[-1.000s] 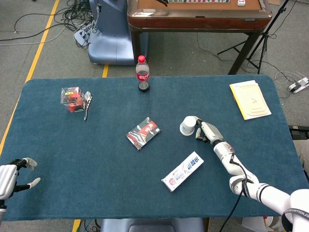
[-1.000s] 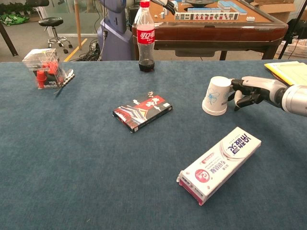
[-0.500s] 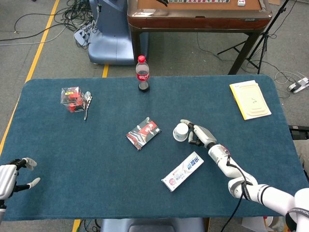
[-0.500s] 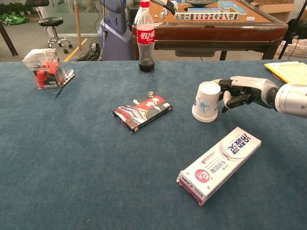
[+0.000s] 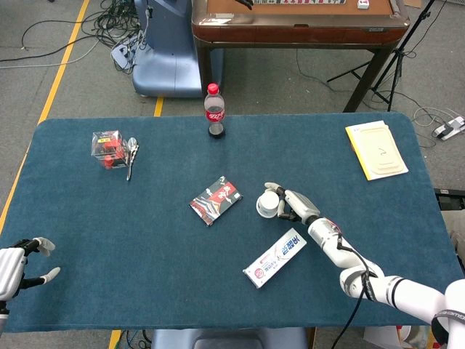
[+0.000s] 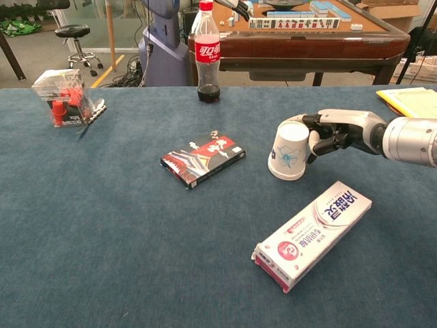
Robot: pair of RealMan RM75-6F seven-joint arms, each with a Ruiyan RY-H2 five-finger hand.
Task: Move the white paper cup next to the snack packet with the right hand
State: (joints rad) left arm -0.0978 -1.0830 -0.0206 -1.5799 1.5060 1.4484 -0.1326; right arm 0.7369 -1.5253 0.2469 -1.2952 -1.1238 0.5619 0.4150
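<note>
**A:** ok so where's the cup (image 6: 288,150) sitting now? A second ago it was further out to the right, closer to the yellow pad (image 5: 375,149).

**B:** yeah it's been sliding left. The right hand (image 6: 336,130) is still holding it, fingers wrapped around the far side, thumb on the side that faces the arm. The cup is upside down and tilting a bit, wide rim low by the cloth. Can't tell from the chest view if the rim is actually touching the table (image 5: 145,247) or hanging just above it.

**A:** and the packet (image 6: 203,159)?

**B:** it's lying just past the cup, on the far side from the hand, not touching it. The gap is clearly smaller than half a second ago. The packet itself isn't shifting at all.

**A:** the toothpaste box (image 6: 313,233)?

**B:** sitting just below the hand, towards the robot, same place as before. Bottle (image 6: 207,54) is standing well beyond the hand at the far edge.

**A:** left hand (image 5: 17,265) doing anything?

**B:** nope, staying down at its own near corner, fingers spread, holding nothing.
</note>
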